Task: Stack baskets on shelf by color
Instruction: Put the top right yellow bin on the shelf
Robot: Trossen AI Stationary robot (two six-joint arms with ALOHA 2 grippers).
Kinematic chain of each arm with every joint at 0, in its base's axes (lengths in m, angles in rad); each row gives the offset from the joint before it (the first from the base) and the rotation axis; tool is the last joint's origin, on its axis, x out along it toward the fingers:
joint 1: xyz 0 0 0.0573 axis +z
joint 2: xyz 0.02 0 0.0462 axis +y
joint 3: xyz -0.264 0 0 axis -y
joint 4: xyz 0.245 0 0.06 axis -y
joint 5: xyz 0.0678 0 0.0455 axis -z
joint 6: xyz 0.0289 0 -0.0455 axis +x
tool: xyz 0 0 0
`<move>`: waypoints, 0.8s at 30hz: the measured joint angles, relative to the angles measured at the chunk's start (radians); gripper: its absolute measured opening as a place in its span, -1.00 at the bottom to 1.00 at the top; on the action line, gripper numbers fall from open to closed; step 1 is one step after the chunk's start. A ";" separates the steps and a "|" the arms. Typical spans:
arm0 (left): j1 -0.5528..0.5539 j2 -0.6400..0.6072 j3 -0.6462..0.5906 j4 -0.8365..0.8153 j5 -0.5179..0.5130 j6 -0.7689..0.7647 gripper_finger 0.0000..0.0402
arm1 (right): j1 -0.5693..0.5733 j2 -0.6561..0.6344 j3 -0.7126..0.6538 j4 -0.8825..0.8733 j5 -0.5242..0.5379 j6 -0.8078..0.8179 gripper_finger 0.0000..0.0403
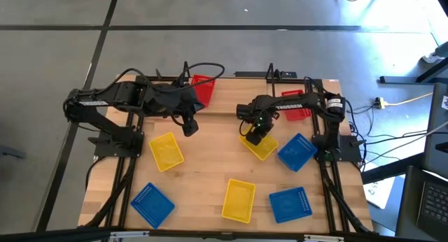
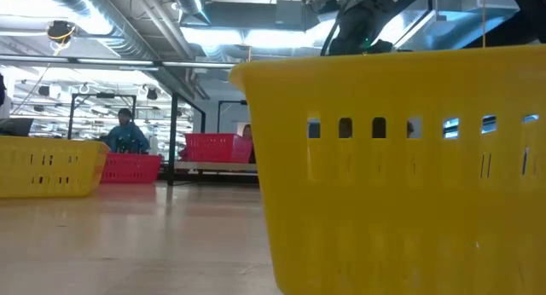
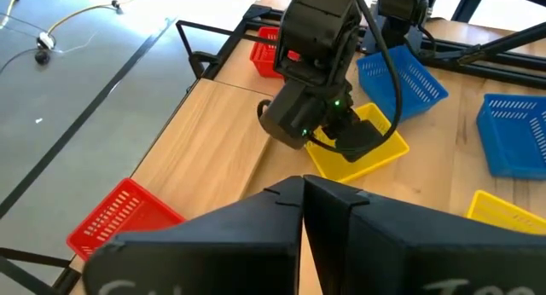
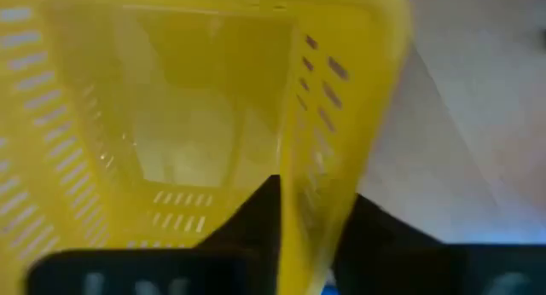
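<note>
Table point(image 1: 203, 168): we see a light-wood top with both arms reaching in from the left and right sides and baskets scattered over it.
Shelf point(image 1: 231, 84): at 12 o'clock on the table, a narrow plank with thin black rods; a red basket point(image 1: 204, 89) sits at its left end and another red basket point(image 1: 297, 110) near its right end, partly hidden by the right arm.
Loose baskets: a yellow basket point(image 1: 166, 151) at 9 o'clock, a second yellow one point(image 1: 239, 200) at 6 o'clock, a blue basket point(image 1: 152, 204) at 7 o'clock, another blue one point(image 1: 290, 204) at 5 o'clock, and a third blue basket point(image 1: 297, 152) at 3 o'clock.
Held yellow basket point(image 1: 260, 147): just right of the table's centre, close to the third blue basket's left side.
Right gripper point(image 1: 256, 137): we see it over the held yellow basket's far corner; in the right wrist view one dark finger lies inside the basket point(image 4: 213, 116) and the other outside, so the side wall stands between the fingers point(image 4: 260, 214), which are closed in against it.
Left gripper point(image 1: 189, 127): it hovers at 10 o'clock, near the left red basket, well apart from the yellow one; its fingers point(image 3: 281, 211) are pressed together on nothing.
</note>
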 joint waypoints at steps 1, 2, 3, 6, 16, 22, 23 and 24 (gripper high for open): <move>0.000 0.000 0.000 0.000 0.000 0.000 -1.00 | 0.000 0.000 0.004 0.000 -0.015 0.000 -0.84; 0.000 0.000 0.000 0.000 0.000 0.000 -1.00 | 0.000 0.000 0.013 -0.001 -0.041 -0.005 -0.92; 0.000 0.000 0.000 0.000 0.000 0.000 -0.99 | 0.000 -0.004 0.024 -0.001 -0.063 -0.006 -0.95; 0.000 0.000 0.000 0.000 0.000 0.001 -0.98 | 0.002 -0.021 0.073 -0.033 -0.076 0.003 -0.96; -0.002 0.000 0.000 -0.005 -0.001 0.035 -0.99 | 0.000 -0.042 0.336 -0.185 -0.057 0.217 -0.98; -0.027 0.000 0.000 -0.005 -0.002 0.114 -0.99 | -0.055 -0.042 0.462 -0.158 0.005 0.379 -0.99; -0.033 0.000 0.000 -0.005 -0.002 0.125 -0.98 | -0.068 -0.042 0.481 -0.159 0.012 0.396 -0.99; -0.038 0.000 0.000 -0.005 -0.002 0.140 -0.98 | -0.083 -0.042 0.498 -0.158 0.012 0.414 -0.99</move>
